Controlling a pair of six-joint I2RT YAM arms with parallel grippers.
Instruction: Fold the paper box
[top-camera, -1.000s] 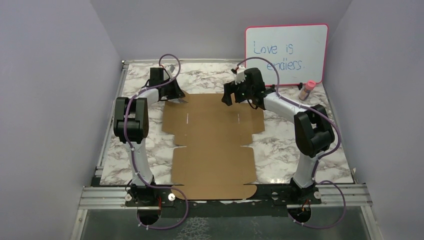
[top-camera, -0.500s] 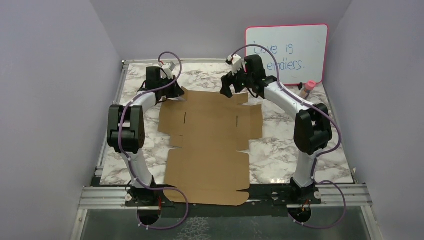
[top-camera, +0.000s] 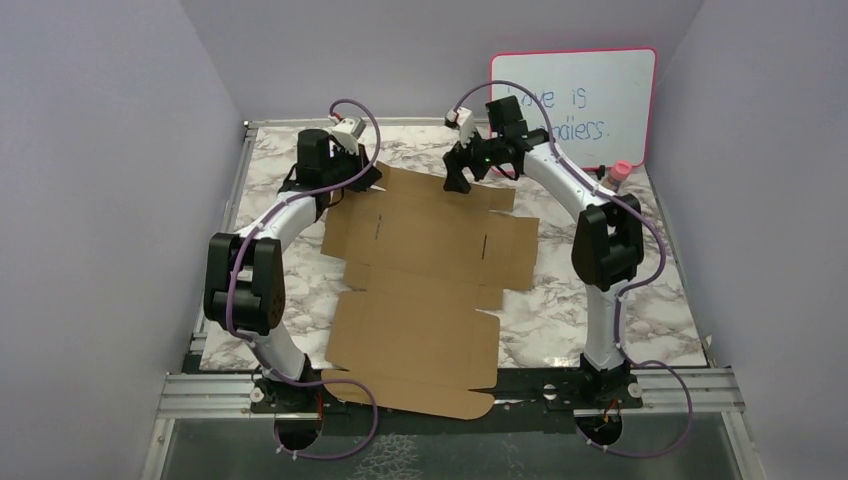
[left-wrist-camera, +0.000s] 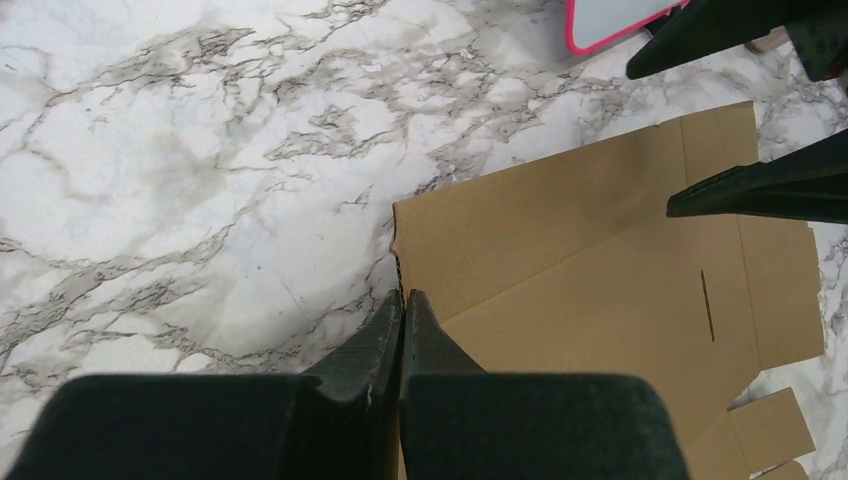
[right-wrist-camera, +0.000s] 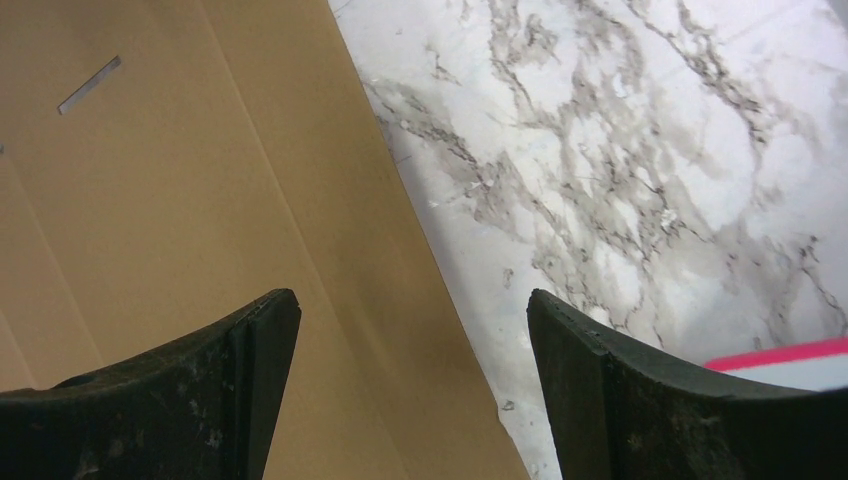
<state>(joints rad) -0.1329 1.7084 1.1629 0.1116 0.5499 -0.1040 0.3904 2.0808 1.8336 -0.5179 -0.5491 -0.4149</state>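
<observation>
The paper box (top-camera: 420, 270) is a flat brown cardboard sheet with flaps and slits, lying slightly askew on the marble table (top-camera: 270, 160). My left gripper (top-camera: 368, 182) is shut on its far left corner. In the left wrist view the corrugated edge of the paper box (left-wrist-camera: 600, 260) sits pinched between the tips of the left gripper (left-wrist-camera: 402, 297). My right gripper (top-camera: 458, 183) hovers open over the far edge. In the right wrist view that edge of the paper box (right-wrist-camera: 200, 200) runs between the spread tips of the right gripper (right-wrist-camera: 412, 305), touching neither.
A pink-framed whiteboard (top-camera: 572, 95) leans against the back wall at the right, and a small pink-capped bottle (top-camera: 618, 175) stands below it. Purple walls close in on both sides. The sheet's near flap overhangs the metal rail (top-camera: 200, 395) at the front.
The left gripper has shut on the sheet's far left corner. The sheet has turned. Both arms have reached farther back.
</observation>
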